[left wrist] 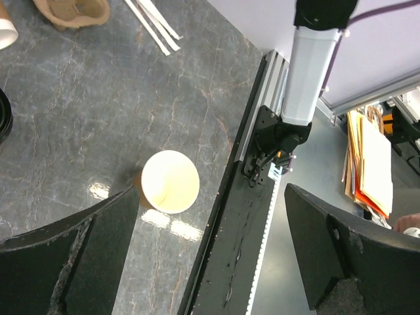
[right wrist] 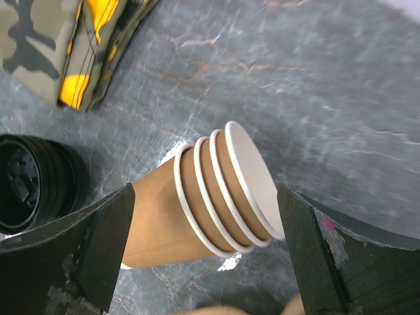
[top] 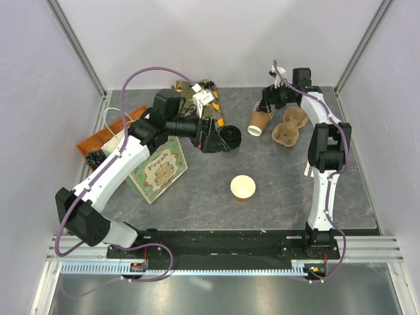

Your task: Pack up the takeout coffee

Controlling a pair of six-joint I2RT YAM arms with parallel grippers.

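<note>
Clearly, both sets of fingers stood wide apart, holding nothing. Beyond my left gripper (left wrist: 210, 197), framed between its fingers and not touching them, the takeout coffee cup (left wrist: 170, 182) stood upright and open-topped on the grey counter (left wrist: 79, 98). Between my right gripper (right wrist: 205, 191) fingers a stack of paper cups (right wrist: 164, 216) lay on its side, black lids (right wrist: 33, 177) beside it.

Grey table (top: 197, 197) w/ cup stack (top: 260, 122), lone cup (top: 243, 188), carrier (top: 290, 126), bag (top: 159, 168), lids (top: 230, 138).
</note>
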